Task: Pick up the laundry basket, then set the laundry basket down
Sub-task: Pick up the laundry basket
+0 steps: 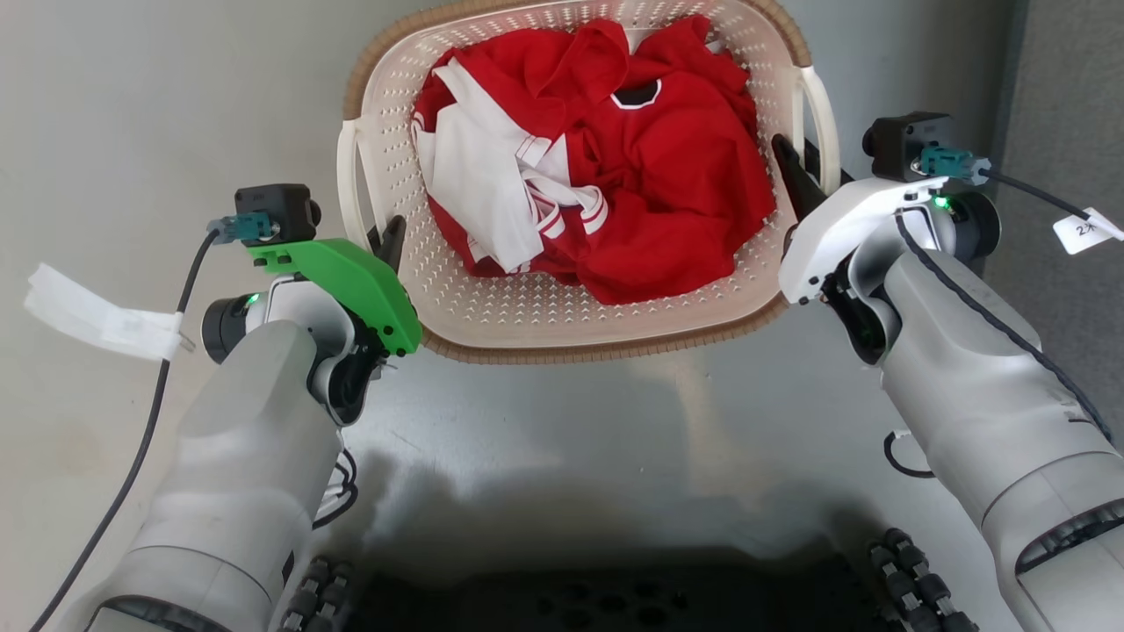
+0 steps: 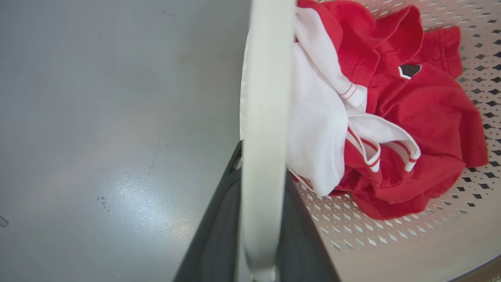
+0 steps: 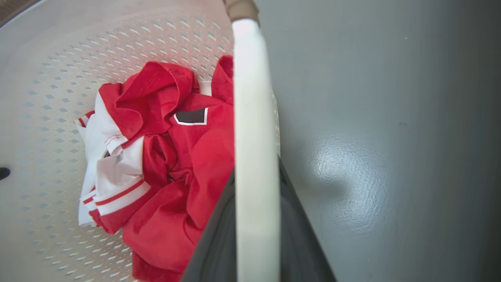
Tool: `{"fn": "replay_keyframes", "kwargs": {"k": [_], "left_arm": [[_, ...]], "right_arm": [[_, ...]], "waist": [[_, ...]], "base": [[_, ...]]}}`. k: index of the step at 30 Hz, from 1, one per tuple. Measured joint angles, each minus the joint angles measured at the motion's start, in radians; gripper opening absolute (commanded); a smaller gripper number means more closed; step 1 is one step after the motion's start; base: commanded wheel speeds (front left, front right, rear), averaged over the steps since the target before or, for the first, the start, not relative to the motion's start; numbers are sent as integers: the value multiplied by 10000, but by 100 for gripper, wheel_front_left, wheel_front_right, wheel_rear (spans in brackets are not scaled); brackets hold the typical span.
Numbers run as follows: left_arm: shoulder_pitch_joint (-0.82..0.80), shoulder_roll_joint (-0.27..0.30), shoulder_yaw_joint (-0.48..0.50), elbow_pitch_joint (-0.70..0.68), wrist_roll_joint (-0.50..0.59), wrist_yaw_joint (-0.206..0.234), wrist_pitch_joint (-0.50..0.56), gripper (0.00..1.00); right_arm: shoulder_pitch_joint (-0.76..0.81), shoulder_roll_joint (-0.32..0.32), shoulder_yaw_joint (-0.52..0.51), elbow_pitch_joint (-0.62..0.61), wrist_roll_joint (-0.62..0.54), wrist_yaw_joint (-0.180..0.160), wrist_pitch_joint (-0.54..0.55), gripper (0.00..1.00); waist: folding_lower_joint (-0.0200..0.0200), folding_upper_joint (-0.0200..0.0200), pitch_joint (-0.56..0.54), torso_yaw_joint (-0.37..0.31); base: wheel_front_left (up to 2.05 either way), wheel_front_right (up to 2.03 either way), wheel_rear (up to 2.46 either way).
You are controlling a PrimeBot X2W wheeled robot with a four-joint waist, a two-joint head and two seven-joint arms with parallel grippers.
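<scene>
Head view. A: cream-white perforated plastic laundry basket (image 1: 544,312) over grey floor (image 1: 132,105), between both arms, red-and-white clothes (image 1: 650,175) inside. Handling?

B: Probably a stiff shell with a light, soft load; take the white side handles (image 1: 351,184). The left gripper (image 1: 388,241) and right gripper (image 1: 795,171) each have fingers (image 2: 219,219) clamped on one. Underside hidden; lifted or resting, cannot tell.

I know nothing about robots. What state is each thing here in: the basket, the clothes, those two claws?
basket: upright, loaded; whether it is off the floor, cannot tell.
clothes: red and white, crumpled in a heap inside the basket.
left gripper: shut on the left handle.
right gripper: shut on the right handle.
</scene>
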Motion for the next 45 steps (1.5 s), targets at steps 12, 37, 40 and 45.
{"fn": "replay_keyframes", "kwargs": {"k": [12, 37, 40, 45], "left_arm": [[50, 2, -309, 523, -378, 0, 203, 0], [1408, -31, -1047, 1072, -1076, -13, 2190, 0], [1535, -29, -1078, 1074, -1166, -13, 2351, 0], [1860, -29, -1191, 1074, -1348, -13, 2610, 0]], "right_arm": [[116, 163, 430, 397, 527, 0, -69, 0], [1388, 499, 1212, 1361, 1944, 0, 1722, 0], [1516, 508, 1264, 1400, 2054, 0, 1942, 0], [1786, 529, 1373, 1517, 2318, 0, 2280, 0]], "waist": [[-1, 0, -916, -126], [-2, 0, -4263, -672], [-1, 0, -4673, -727], [-1, 0, -5359, -804]], "base": [[0, 0, 0], [0, 0, 0], [0, 0, 0], [0, 0, 0]]}}
